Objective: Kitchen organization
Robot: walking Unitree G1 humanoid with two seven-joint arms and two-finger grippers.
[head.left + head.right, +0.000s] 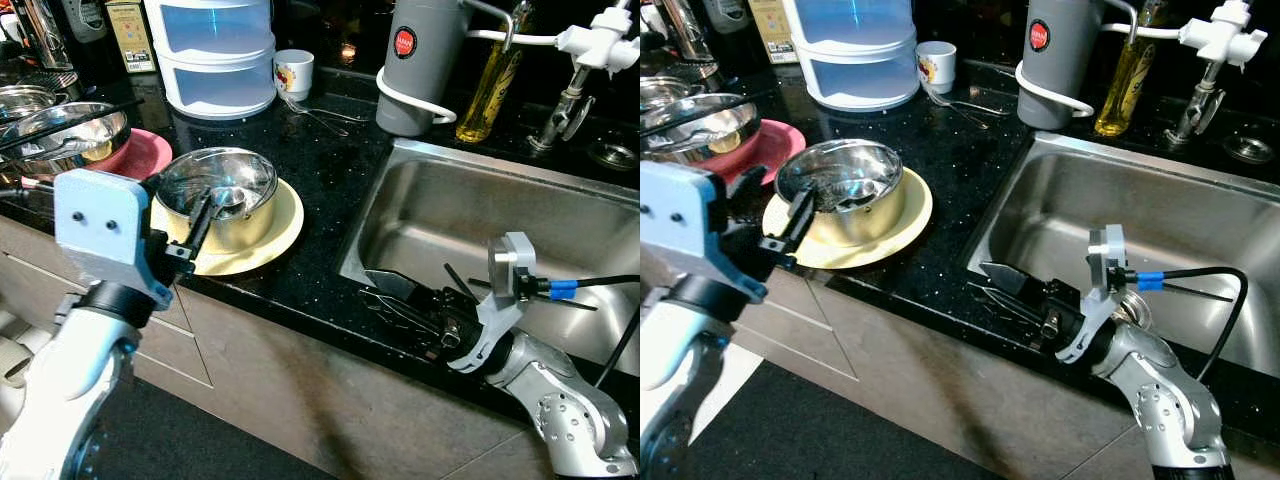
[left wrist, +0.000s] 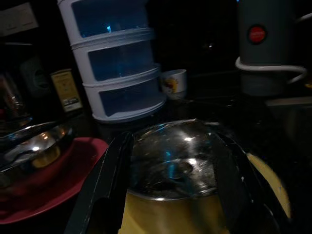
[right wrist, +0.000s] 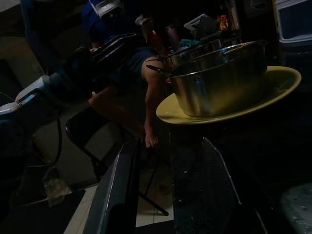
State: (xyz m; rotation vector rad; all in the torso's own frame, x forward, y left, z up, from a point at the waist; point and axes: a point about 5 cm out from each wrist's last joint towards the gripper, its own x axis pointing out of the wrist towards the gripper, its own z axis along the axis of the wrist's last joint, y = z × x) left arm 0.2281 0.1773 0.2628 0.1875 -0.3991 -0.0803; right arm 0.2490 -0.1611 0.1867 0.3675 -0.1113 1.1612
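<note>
A steel pot (image 1: pixel 222 195) stands on a yellow plate (image 1: pixel 275 235) near the counter's front edge. My left gripper (image 1: pixel 195 235) reaches at the pot's near rim from the front left. In the left wrist view its fingers (image 2: pixel 112 185) are spread wide with the pot (image 2: pixel 170 161) between them, so it is open. Over the counter's front edge by the sink (image 1: pixel 520 230), my right gripper (image 1: pixel 390 298) points left towards the plate. Its fingers (image 3: pixel 122 185) are apart and hold nothing.
A steel bowl (image 1: pixel 60 130) sits on a pink plate (image 1: pixel 145 152) at the left. Behind are a white stacked container (image 1: pixel 215 50), a cup (image 1: pixel 293 72), forks (image 1: pixel 320 115), a grey jug (image 1: pixel 420 60), an oil bottle (image 1: pixel 492 85) and the tap (image 1: pixel 590 50). A person's leg (image 3: pixel 148 92) is off to the left.
</note>
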